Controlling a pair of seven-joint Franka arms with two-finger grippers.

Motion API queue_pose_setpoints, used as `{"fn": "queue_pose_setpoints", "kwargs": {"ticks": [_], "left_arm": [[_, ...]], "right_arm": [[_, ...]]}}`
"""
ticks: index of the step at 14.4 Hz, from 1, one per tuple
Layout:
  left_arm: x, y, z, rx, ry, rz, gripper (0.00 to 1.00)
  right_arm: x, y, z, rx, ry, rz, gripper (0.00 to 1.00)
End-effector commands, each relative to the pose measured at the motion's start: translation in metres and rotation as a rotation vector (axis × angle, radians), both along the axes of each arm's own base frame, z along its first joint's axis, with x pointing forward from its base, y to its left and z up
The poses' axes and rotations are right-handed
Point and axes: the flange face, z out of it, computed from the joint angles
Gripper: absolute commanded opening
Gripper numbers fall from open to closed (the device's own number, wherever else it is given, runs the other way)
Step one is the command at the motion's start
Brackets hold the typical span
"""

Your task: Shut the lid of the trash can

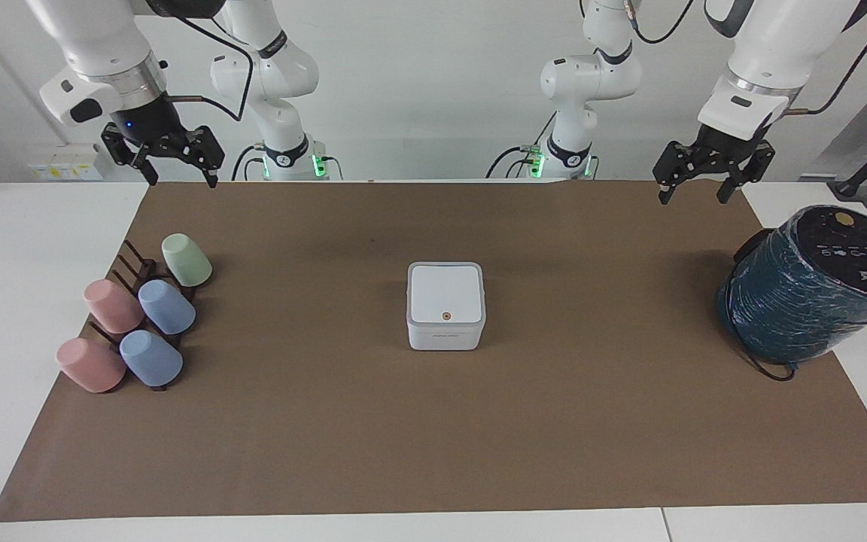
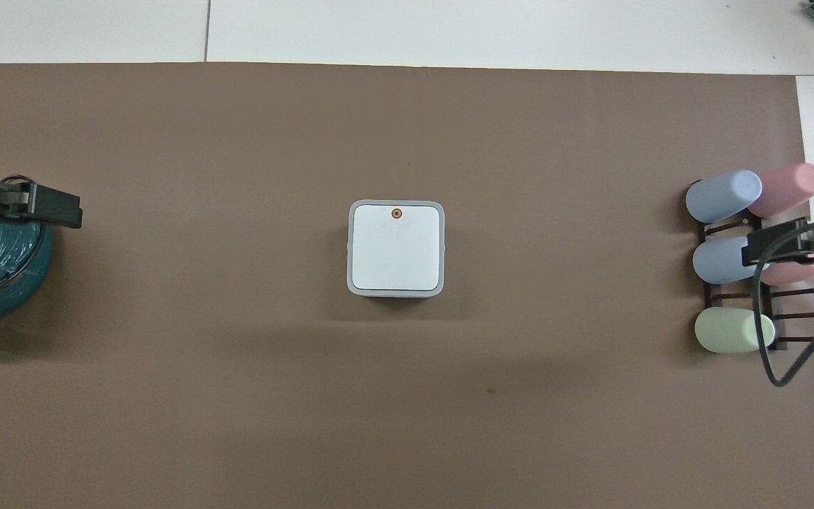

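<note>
Brown paper matting (image 1: 433, 421) covers the white table (image 1: 27, 316), with a plain white wall at 12 o'clock in the facing view.

1. Trash can (image 1: 445, 337): seated at the centre of the mat, upright, well apart from both grippers.
2. Lid (image 1: 445, 293): lying flat on the trash can, closed, its orange dot on the edge farther from the robots.
3. Left gripper (image 1: 693, 194): raised over the mat edge nearest the robots, at 2 o'clock from the trash can in the facing view; fingers spread, holding nothing.
4. Right gripper (image 1: 183, 179): raised at 10 o'clock from the trash can in the facing view, over the cup rack; fingers spread, holding nothing.
5. Dark teal wrapped cylinder (image 1: 810, 286): tilted at the left arm's end of the table.
6. Cup rack (image 1: 136, 271): at the right arm's end, carrying five pastel cups (image 1: 166, 306).
</note>
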Motion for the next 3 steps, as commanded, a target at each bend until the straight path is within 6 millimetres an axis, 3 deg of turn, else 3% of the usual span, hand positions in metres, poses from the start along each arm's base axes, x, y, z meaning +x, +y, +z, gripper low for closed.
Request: {"fn": "queue_pose_setpoints", "kwargs": {"ticks": [1,3], "left_arm": [[-0.006,-0.0042,0.0064,0.021,0.004,-0.022,1.0],[-0.0065,-0.0045,0.0065,0.018,0.005,-0.024,1.0]], "right_arm": [[-0.0042,-0.0006,0.0038,0.008,-0.002,0.024,1.0],[-0.0042,-0.0006,0.0038,0.008,-0.002,0.024,1.0]]}}
